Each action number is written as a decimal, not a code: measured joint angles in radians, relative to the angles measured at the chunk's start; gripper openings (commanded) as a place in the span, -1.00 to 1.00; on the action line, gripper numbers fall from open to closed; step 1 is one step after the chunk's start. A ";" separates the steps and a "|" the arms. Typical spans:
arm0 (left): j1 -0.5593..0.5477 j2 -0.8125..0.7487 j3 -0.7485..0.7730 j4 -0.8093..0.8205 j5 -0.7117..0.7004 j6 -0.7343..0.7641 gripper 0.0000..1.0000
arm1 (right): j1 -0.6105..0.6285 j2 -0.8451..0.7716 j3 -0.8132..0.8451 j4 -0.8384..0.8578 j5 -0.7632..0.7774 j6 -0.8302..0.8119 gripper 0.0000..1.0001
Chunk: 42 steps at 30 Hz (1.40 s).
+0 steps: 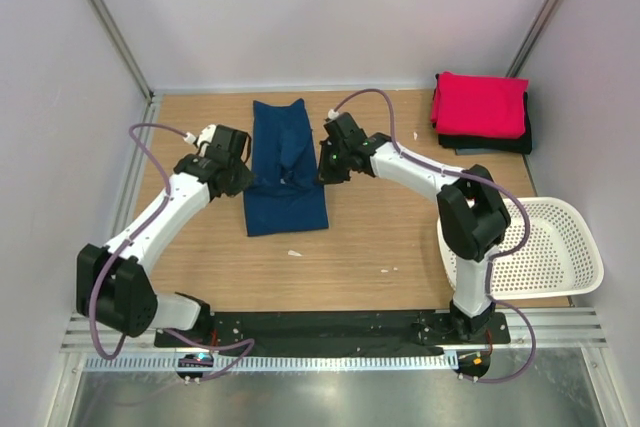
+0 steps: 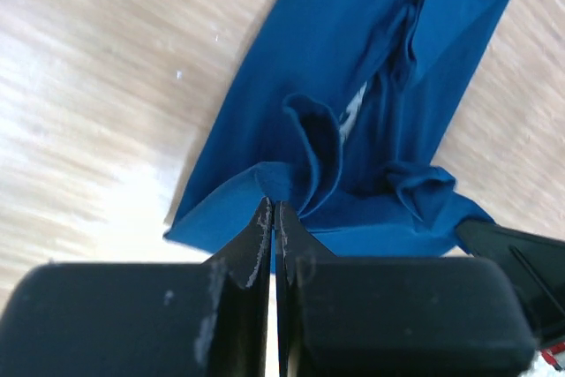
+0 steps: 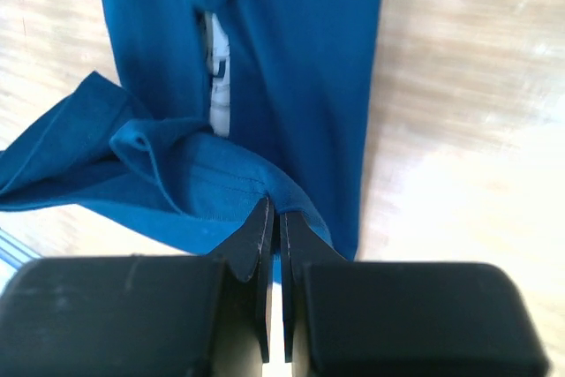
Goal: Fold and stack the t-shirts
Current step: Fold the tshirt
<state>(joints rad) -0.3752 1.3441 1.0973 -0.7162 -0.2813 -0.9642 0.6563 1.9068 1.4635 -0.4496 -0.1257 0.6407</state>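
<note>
The navy blue t-shirt [image 1: 285,167] lies folded lengthwise in the middle of the table, with a strip of pale print showing in its central crease [image 2: 353,112]. My left gripper [image 1: 248,169] is shut on the shirt's left edge [image 2: 269,184]. My right gripper [image 1: 322,169] is shut on the shirt's right edge [image 3: 274,190]. Both hold the cloth raised near the shirt's middle. The pink-red t-shirt [image 1: 480,104] lies folded on top of the black t-shirt [image 1: 500,141] at the far right corner.
A white perforated basket [image 1: 545,247] stands at the right near edge, beside the right arm's base. Two small white scraps [image 1: 295,253] lie on the wooden table [image 1: 380,237] in front of the shirt. Grey walls close in the table.
</note>
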 measured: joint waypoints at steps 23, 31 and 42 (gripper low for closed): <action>0.105 0.379 0.172 0.188 0.057 0.167 -0.82 | -0.087 0.325 0.320 -0.029 -0.087 -0.085 -0.62; 0.137 0.477 0.283 0.168 0.117 0.240 0.29 | -0.126 0.370 0.489 -0.114 -0.094 -0.097 0.22; 0.119 0.024 0.010 0.312 0.301 0.152 -0.34 | -0.120 0.111 0.229 -0.036 -0.098 -0.115 -0.55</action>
<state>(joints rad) -0.2558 1.3685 1.1069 -0.4046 0.0200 -0.8124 0.5365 2.0182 1.6924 -0.4858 -0.2241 0.5255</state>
